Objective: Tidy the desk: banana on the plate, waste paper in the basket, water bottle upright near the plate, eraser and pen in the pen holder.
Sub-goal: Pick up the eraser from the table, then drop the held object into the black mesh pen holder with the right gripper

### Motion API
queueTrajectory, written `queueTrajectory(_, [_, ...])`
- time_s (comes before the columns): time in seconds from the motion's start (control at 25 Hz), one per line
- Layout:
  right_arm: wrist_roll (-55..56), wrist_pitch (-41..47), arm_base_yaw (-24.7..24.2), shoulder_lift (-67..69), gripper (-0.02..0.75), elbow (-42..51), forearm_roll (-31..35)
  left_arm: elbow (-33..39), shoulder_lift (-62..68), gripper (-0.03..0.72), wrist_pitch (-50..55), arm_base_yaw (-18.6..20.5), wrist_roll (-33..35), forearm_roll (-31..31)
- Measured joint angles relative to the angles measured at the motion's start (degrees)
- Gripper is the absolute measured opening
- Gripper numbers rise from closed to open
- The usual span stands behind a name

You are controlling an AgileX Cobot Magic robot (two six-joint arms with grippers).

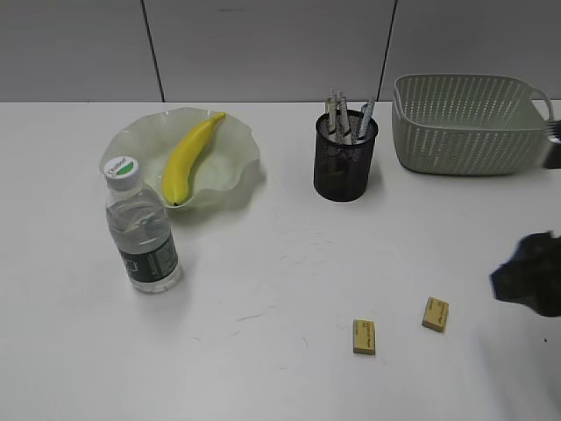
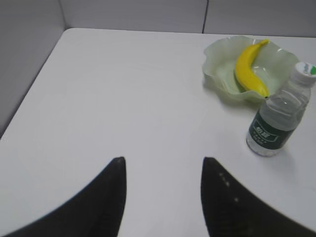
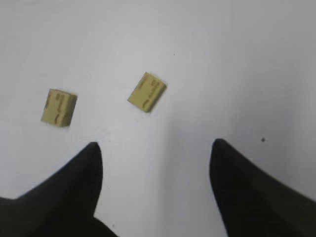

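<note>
- Viewing the exterior: banana (image 1: pixel 187 158) lies in the plate (image 1: pixel 131 136), long axis diagonal, tip toward far right; water bottle (image 1: pixel 140 230) upright beside it; pens in the pen holder (image 1: pixel 344 158); two erasers (image 1: pixel 364 337) remain on the desk (image 1: pixel 263 351); waste paper not visible
- Left wrist: left gripper (image 2: pixel 163 197) fingers apart, empty
- Right wrist: right gripper (image 3: pixel 155 187) fingers apart, empty, near the closer eraser (image 3: pixel 147 92)

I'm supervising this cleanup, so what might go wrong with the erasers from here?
The two erasers lie flat and close together, so the open right hand may nudge one while closing on the other. The pen holder already holds upright pens, which could deflect a dropped eraser onto the desk.
</note>
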Motion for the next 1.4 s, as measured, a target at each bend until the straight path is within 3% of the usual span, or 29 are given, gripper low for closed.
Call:
queueTrajectory(0.12, [5.1,-4.8,0.0,14.0,0.561,-3.1,0.4,0.0,0.0,0.367,0.0,1.7,-0.1,-0.1])
queueTrajectory(0.44, [11.7,-7.1,0.0,38.3,0.543,-12.5,1.6,0.0,0.0,0.362,0.0,1.8,-0.1,-0.1])
queueTrajectory(0.56, [12.9,-6.5,0.0,40.2,0.442,-14.6,1.6,0.0,0.0,0.361,0.0,1.8,-0.1,-0.1])
queueTrajectory(0.64, [13.8,-6.5,0.0,40.4,0.249,-14.9,1.6,0.0,0.0,0.361,0.0,1.8,-0.1,-0.1])
queueTrajectory(0.68, [14.1,-6.6,0.0,40.2,0.193,-14.9,1.6,0.0,0.0,0.358,0.0,1.8,-0.1,-0.1])
queueTrajectory(0.88, [14.2,-9.9,0.0,36.1,0.208,-14.8,-0.1,0.0,0.0,0.344,0.0,1.8,-0.1,-0.1])
queueTrajectory(1.08, [12.3,-24.1,-0.1,28.1,0.207,-20.8,-8.5,0.0,0.0,0.342,0.0,1.8,-0.1,-0.1])
queueTrajectory(1.24, [12.0,-32.3,-0.7,32.0,0.206,-30.2,-13.0,0.0,0.0,0.340,0.0,1.8,-0.1,-0.1])
queueTrajectory(1.4, [11.9,-31.0,-0.7,40.2,0.206,-38.4,-15.8,0.0,0.0,0.329,0.0,1.8,-0.1,-0.1])
